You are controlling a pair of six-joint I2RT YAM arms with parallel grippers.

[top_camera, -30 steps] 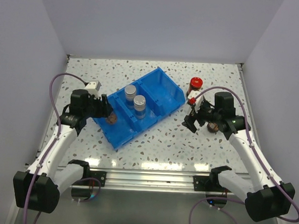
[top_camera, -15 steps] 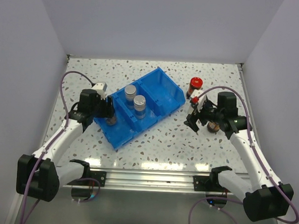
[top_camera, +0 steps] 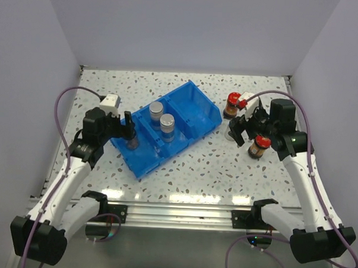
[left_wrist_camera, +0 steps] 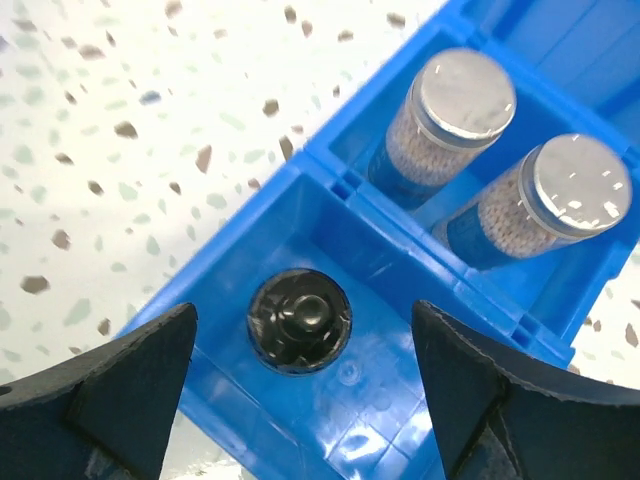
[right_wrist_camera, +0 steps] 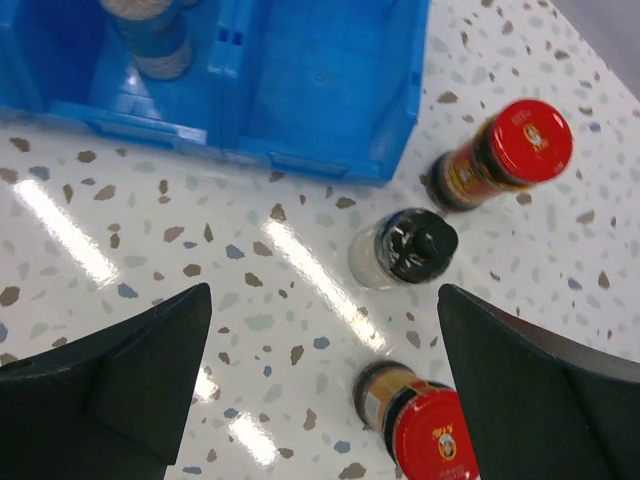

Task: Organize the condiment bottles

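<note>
Condiment bottles (two silver, two black, two red), left hand, right hand spread

Reaching forward with the left gripper, fingers spread wide, tilted well off straight down. Same with the right gripper, spread wide, tilted too.

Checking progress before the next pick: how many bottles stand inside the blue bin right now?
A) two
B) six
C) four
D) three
D: the silver-capped bottles stand together in the middle compartment of the blue bin, and one black-capped bottle stands alone in the end compartment beside them.
</note>
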